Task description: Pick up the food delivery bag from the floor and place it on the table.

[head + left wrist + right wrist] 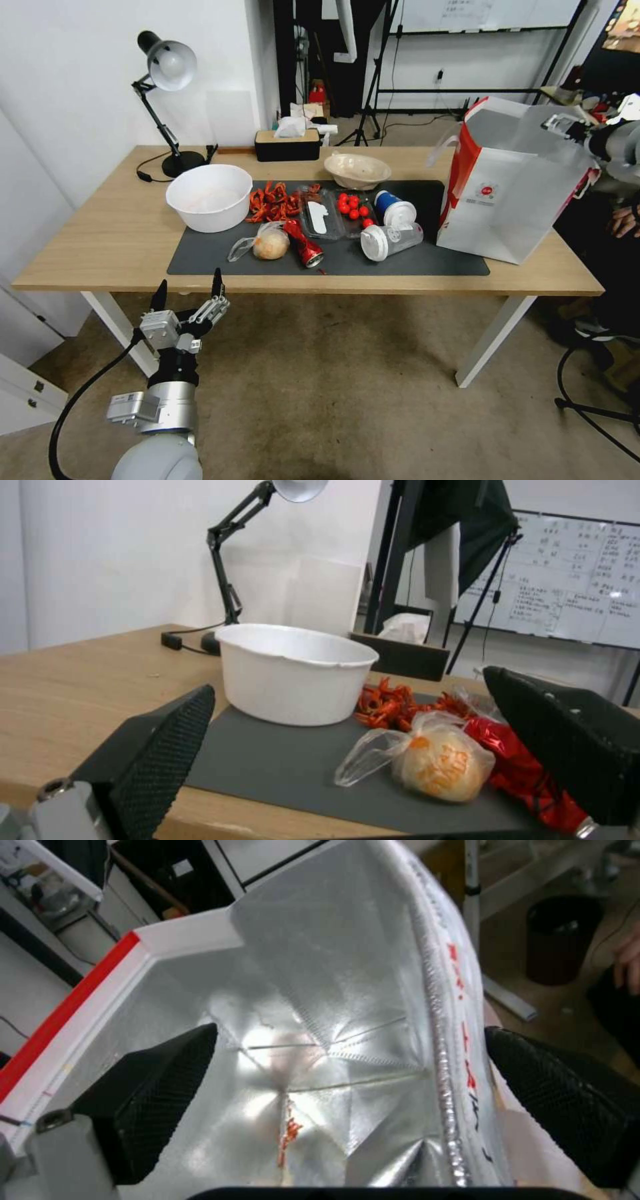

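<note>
Up top, right gripper (pixel 350 1090) spread wide astride food delivery bag (pixel 507 193) rim, bag resting on table (pixel 100 240)

Red-and-white food delivery bag (pixel 507 200), silver foil lining; dark grey mat (pixel 220 257); white bowl (pixel 209 197)

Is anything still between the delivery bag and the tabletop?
Nothing visible: the food delivery bag already stands on the table at its right end, beside the plastic cups. The right gripper is open over the bag's rim.

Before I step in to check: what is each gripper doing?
Left gripper: open, empty, in front of the table.
Right gripper: open over the bag's rim.
</note>
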Robot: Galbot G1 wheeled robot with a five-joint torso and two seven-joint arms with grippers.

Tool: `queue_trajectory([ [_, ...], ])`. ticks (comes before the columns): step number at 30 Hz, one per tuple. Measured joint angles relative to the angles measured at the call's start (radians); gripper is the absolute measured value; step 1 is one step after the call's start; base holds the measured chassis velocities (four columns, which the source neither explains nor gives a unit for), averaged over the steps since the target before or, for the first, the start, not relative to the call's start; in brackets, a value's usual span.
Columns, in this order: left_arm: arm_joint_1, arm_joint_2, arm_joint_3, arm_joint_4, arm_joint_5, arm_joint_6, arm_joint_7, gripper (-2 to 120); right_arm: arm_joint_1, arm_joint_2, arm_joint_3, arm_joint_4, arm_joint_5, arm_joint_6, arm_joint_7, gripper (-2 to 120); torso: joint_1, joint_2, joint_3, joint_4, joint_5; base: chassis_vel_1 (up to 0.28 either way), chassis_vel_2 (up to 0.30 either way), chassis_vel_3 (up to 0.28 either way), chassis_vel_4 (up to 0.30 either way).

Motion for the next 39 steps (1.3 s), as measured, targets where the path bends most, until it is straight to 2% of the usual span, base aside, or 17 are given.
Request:
queue_trajectory([
  [13,-0.004,0.003,0.002,0.0,-0.002,0.0,0.0,100,-0.079,-0.02,0.004,0.072,-0.15,0.024,-0.063,100,0.0,0.0,0.0,-0.0001,0.0001,0.0,0.0,0.0,0.0],
  [16,-0.005,0.002,0.003,0.002,-0.002,0.0,0.0,100,-0.111,-0.023,0.006,0.094,-0.221,0.077,-0.107,100,0.0,0.0,0.0,-0.0001,0.0,0.0,0.0,0.0,0.0],
  [33,-0.006,0.0,0.007,0.001,-0.004,0.0,0.003,100,-0.193,-0.041,0.014,0.167,-0.474,0.201,-0.246,100,0.0,0.0,0.0,-0.0001,0.0001,0.0,0.0,0.0,0.0],
  [39,-0.005,-0.002,0.002,-0.003,-0.004,-0.001,0.003,100,-0.229,-0.043,0.014,0.225,-0.602,0.323,-0.3,100,0.0,0.0,0.0,-0.0001,0.0001,0.0,0.0,0.0,0.0],
])
